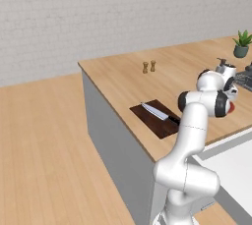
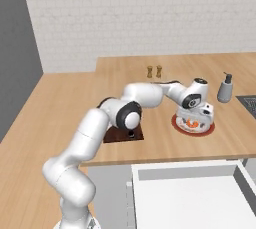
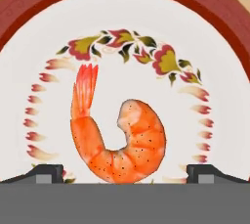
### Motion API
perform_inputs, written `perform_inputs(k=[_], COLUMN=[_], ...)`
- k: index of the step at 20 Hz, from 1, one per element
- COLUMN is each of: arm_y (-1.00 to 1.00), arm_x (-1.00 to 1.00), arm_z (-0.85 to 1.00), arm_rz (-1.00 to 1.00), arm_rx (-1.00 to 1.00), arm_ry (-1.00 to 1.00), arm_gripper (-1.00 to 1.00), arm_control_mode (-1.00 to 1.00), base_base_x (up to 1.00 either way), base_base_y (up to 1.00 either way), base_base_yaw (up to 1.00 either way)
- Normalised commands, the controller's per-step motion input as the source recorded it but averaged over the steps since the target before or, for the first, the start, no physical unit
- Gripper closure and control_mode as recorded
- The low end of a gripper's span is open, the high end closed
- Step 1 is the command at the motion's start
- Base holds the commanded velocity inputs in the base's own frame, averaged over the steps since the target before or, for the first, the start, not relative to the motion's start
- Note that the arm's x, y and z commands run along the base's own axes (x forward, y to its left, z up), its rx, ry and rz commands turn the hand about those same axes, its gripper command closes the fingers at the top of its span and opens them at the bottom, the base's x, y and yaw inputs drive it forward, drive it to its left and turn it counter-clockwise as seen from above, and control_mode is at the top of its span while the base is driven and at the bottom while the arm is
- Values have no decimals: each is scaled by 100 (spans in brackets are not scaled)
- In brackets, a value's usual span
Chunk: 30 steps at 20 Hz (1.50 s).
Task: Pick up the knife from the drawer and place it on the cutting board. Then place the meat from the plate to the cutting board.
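The knife lies on the dark cutting board near the counter's front edge, blade toward the wall. The arm partly hides the cutting board in the right base view. My gripper hangs open just above the red-rimmed plate. In the hand view the meat, an orange curled shrimp, lies on the plate between my two fingertips, with the gripper straddling it and the jaws wide apart. The white drawer stands pulled out below the counter.
Two small shakers stand mid-counter behind the board. A grey soap dispenser stands right of the plate, and a potted plant sits at the far corner. A dark basin edge lies at the right.
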Motion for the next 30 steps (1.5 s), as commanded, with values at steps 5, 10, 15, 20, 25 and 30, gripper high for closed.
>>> perform_inputs(k=[5,10,15,20,25,30], arm_y=[0,0,12,38,43,43], arm_x=[5,10,5,0,0,-37], arm_z=[-32,-34,-31,-6,0,15], arm_rz=[0,0,0,0,0,0], arm_rx=[3,3,0,-2,-7,-11], arm_ry=[0,1,1,0,-1,-4], arm_gripper=[-100,-100,100,100,100,100], arm_control_mode=[-100,-100,-100,-100,-100,-100], base_base_x=[0,0,0,0,0,0], base_base_y=[0,0,0,0,0,0], base_base_yaw=[0,0,0,0,0,0])
